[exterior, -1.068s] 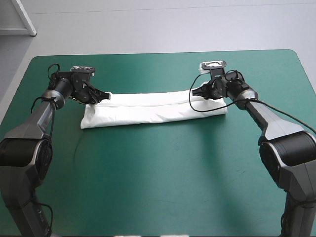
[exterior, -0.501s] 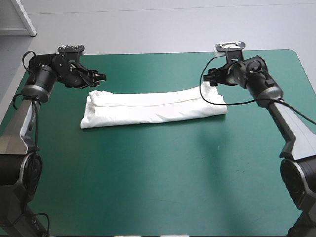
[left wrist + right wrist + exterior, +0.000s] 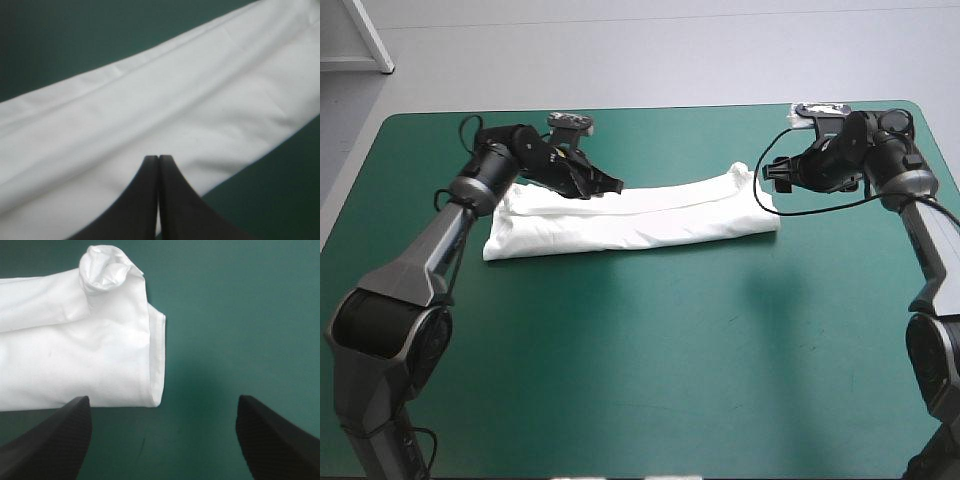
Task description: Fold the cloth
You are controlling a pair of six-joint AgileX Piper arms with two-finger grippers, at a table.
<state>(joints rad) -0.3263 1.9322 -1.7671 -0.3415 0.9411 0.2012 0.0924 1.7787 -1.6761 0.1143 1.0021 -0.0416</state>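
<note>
Fingers (image 3: 145, 200) of the left gripper (image 3: 615, 186) clenched tip to tip, nothing between, poised over the T-shirt (image 3: 630, 215) toward its left part. Those of the right gripper (image 3: 160, 440) spread wide, just off the right end. Folded into a long white band, flat across the far half of the table (image 3: 650, 380).

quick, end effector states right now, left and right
left end effector: closed, empty, over the T-shirt
right end effector: open, holding nothing
</note>
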